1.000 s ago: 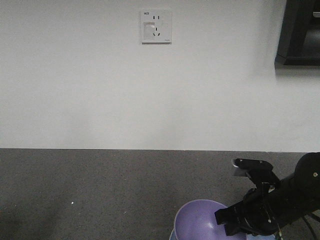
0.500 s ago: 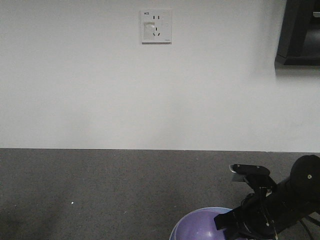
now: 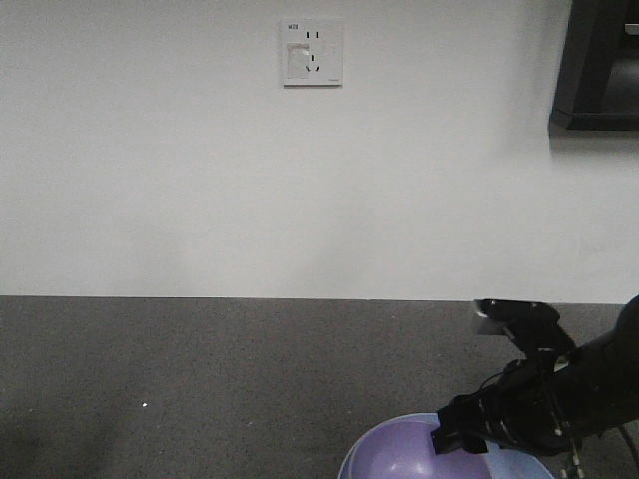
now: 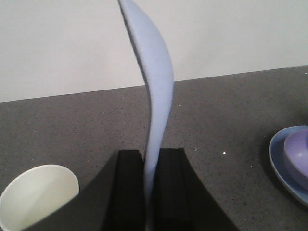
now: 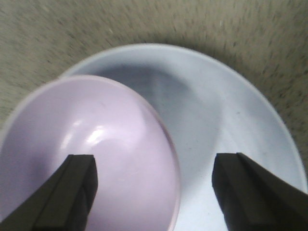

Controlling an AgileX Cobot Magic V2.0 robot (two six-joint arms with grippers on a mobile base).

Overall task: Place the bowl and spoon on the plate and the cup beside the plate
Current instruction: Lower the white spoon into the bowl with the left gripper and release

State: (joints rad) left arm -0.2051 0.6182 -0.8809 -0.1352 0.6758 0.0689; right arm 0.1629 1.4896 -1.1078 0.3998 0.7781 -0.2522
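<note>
The lilac bowl [image 5: 91,154] sits on the pale-blue plate [image 5: 231,120]; the right gripper [image 5: 154,173] hangs above, jaws wide, empty; the left gripper [image 4: 150,185] pinches the spoon [image 4: 156,72] upright, paper cup [image 4: 38,192] near it; next, I reckon, the spoon goes onto the plate's bare side.

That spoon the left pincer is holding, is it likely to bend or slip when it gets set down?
Probably stiff: the spoon stands upright above the left pincer with its curve unsupported. It looks smooth and is clamped only at its narrow end, so it might pivot or slip.
</note>
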